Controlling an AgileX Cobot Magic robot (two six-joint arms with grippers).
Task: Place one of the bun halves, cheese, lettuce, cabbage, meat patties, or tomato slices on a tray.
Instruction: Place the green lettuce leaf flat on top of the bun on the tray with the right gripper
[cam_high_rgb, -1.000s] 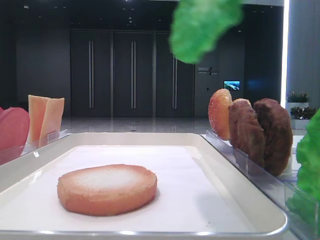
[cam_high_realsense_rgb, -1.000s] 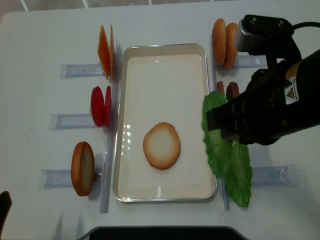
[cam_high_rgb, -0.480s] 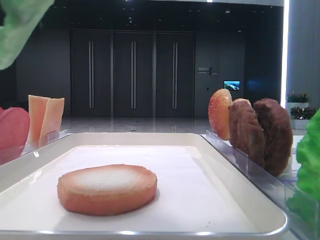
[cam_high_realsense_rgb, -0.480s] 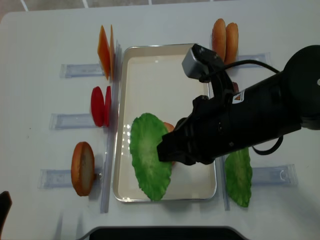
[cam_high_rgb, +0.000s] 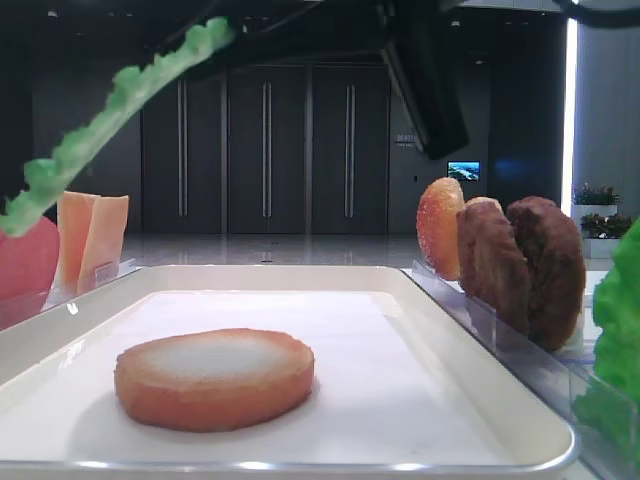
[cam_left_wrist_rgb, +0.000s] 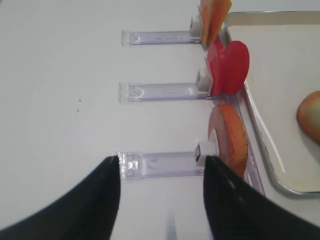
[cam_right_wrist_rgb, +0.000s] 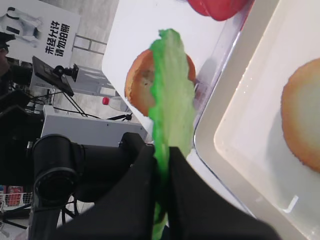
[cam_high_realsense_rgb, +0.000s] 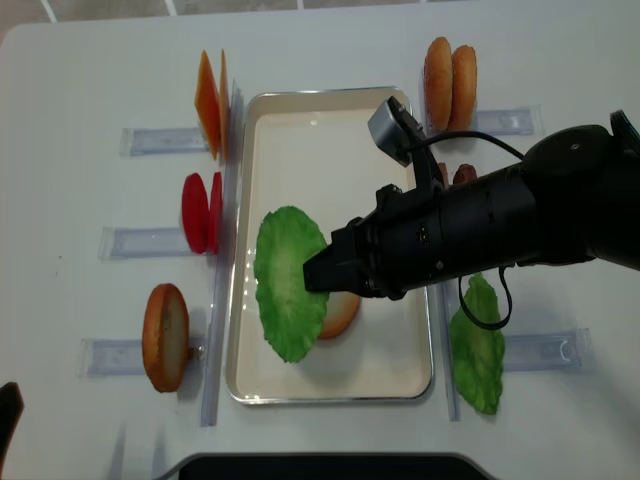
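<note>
My right gripper (cam_high_realsense_rgb: 318, 274) is shut on one edge of a frilly green lettuce leaf (cam_high_realsense_rgb: 286, 281), which hangs in the air over the left half of the cream tray (cam_high_realsense_rgb: 330, 130). The leaf covers part of the flat, pale-faced bun half (cam_high_realsense_rgb: 342, 316) that lies on the tray liner. In the right wrist view the lettuce (cam_right_wrist_rgb: 173, 100) is pinched between the black fingers (cam_right_wrist_rgb: 142, 170). From the low view the leaf (cam_high_rgb: 118, 100) slants above the bun half (cam_high_rgb: 214, 378). Far to the left, my left gripper (cam_left_wrist_rgb: 160, 167) is open above a clear holder (cam_left_wrist_rgb: 160, 164).
Left of the tray stand cheese slices (cam_high_realsense_rgb: 210, 100), tomato slices (cam_high_realsense_rgb: 200, 212) and a domed bun half (cam_high_realsense_rgb: 165, 336) in clear holders. On the right are two more buns (cam_high_realsense_rgb: 448, 80), dark patties (cam_high_rgb: 520, 265) and a second lettuce leaf (cam_high_realsense_rgb: 478, 345).
The right arm has swung left from the right-hand holders across the tray with the lettuce. The leaf now hangs lower and flatter over the bun half. The left gripper has not moved.
</note>
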